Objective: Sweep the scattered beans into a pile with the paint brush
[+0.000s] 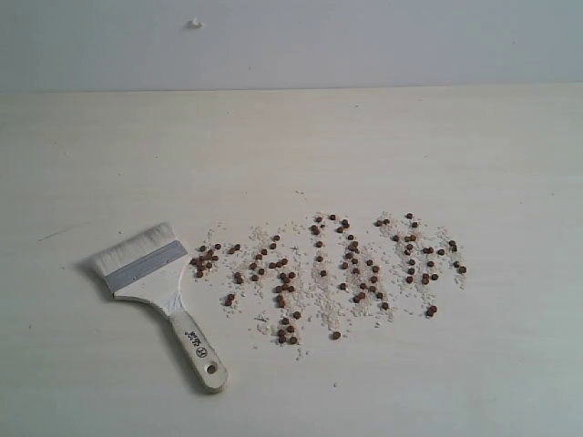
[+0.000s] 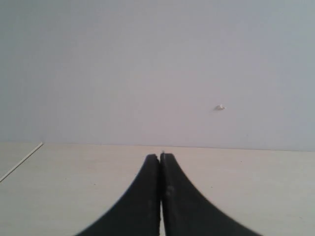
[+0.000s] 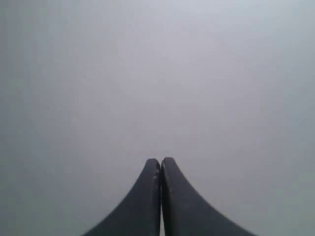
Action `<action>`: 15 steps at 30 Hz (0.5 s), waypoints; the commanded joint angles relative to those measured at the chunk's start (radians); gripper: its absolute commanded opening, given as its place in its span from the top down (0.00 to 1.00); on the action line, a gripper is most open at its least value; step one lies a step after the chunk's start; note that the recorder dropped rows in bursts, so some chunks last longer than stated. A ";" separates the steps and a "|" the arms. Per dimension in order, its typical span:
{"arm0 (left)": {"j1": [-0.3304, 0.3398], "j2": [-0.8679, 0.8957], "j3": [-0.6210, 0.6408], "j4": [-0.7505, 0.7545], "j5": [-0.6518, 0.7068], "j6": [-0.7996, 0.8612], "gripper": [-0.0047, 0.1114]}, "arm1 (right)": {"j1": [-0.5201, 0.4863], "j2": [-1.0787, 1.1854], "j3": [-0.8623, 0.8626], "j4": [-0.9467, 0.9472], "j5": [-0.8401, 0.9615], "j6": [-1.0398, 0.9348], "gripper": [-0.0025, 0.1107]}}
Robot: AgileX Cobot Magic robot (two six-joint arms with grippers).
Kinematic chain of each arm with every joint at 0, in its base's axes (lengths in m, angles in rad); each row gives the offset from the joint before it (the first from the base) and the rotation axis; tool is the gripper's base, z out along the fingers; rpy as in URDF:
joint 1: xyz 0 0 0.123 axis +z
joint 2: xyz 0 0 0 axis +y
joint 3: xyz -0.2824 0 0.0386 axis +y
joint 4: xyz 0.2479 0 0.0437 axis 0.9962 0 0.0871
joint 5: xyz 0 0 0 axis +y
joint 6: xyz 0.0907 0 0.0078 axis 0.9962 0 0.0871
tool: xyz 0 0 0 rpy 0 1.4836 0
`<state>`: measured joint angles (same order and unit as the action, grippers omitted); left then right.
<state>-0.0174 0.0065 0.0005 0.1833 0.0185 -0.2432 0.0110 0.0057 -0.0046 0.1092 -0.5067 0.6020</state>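
Note:
The paint brush (image 1: pixel 157 278) lies flat on the pale table at the left, cream bristles toward the back left, wooden handle with its hole toward the front. To its right the reddish-brown beans (image 1: pixel 330 269) are scattered in a wide band, mixed with whitish crumbs; no pile has formed. Neither arm appears in the exterior view. My left gripper (image 2: pixel 160 156) is shut with nothing between its black fingers, above bare table and facing the wall. My right gripper (image 3: pixel 161 160) is shut too, with only grey wall behind it.
The table (image 1: pixel 437 146) meets a grey wall at the back. A small white mark on the wall (image 1: pixel 195 23) also shows in the left wrist view as a speck (image 2: pixel 219 107). A thin line (image 2: pixel 22 160) crosses the table's corner there.

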 commanded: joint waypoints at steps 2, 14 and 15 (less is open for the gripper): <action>-0.003 -0.006 0.000 -0.001 0.001 0.001 0.96 | 0.002 -0.006 0.005 -0.050 0.033 0.002 0.98; -0.003 -0.006 0.000 -0.001 0.001 0.001 0.96 | 0.002 0.090 -0.067 -0.340 0.068 0.135 0.98; -0.003 -0.006 0.000 -0.001 0.001 0.001 0.96 | 0.002 0.118 -0.103 -0.361 0.135 0.135 0.98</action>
<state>-0.0174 0.0065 0.0005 0.1833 0.0185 -0.2432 0.0110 0.0611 -0.0405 -0.1942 -0.4933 0.7103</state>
